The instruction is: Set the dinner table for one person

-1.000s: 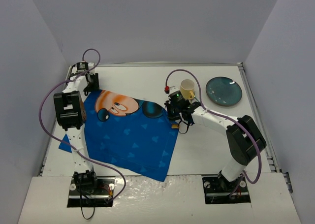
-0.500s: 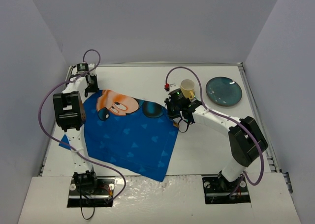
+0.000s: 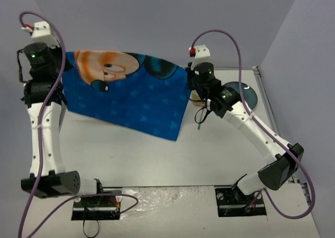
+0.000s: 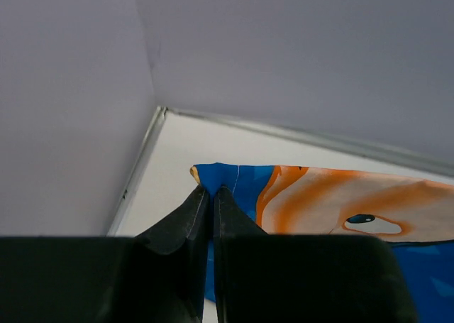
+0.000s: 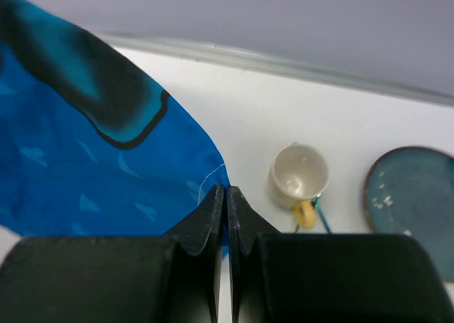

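The blue cartoon-printed placemat (image 3: 131,94) hangs spread in the air above the white dinner table (image 3: 157,154). My left gripper (image 3: 60,56) is raised high and is shut on the placemat's far left corner, seen in the left wrist view (image 4: 212,189). My right gripper (image 3: 188,73) is also raised and is shut on the placemat's right edge, seen in the right wrist view (image 5: 226,189). The placemat's lower edge sags towards the table. The placemat also shows in the left wrist view (image 4: 319,202) and the right wrist view (image 5: 85,145).
A cream cup (image 5: 299,172) with a yellow handle stands on the table below my right gripper. A dark teal plate (image 5: 411,202) lies to its right, partly hidden by the right arm in the top view (image 3: 251,95). Grey walls stand on three sides.
Both arms have risen from the tabletop, lifting the placemat off the table and stretching it in the air between them. The cup and plate have not moved.
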You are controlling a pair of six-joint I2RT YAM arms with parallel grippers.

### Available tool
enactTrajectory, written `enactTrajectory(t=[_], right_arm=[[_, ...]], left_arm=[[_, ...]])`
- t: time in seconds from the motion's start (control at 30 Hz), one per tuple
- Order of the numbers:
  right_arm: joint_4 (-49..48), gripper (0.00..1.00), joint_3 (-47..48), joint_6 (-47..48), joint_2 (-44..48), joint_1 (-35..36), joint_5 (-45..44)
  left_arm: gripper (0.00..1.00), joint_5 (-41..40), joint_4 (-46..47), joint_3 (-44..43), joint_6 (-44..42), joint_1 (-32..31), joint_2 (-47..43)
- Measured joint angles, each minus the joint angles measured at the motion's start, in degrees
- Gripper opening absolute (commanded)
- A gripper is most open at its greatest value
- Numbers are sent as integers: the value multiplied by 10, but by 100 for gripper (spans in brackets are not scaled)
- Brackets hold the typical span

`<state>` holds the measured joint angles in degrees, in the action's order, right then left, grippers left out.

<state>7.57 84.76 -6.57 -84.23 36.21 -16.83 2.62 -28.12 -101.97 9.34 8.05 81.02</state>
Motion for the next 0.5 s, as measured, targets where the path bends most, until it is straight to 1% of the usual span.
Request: enactTrajectory(t=[0.07, 0.17, 0.33, 0.5], right_arm=[[0, 0, 32, 16, 5, -2, -20], [-9, 0, 61, 39, 7, -3, -48], [-10, 0, 66, 73, 18, -6, -75], [-10, 0, 60, 99, 63, -6, -86]], left_arm=[[0, -11, 1, 0, 6, 0, -64], [0, -26, -2, 12, 15, 0, -128], [0, -44, -24, 67, 29, 0, -222], [0, -51, -81, 119, 54, -2, -279]])
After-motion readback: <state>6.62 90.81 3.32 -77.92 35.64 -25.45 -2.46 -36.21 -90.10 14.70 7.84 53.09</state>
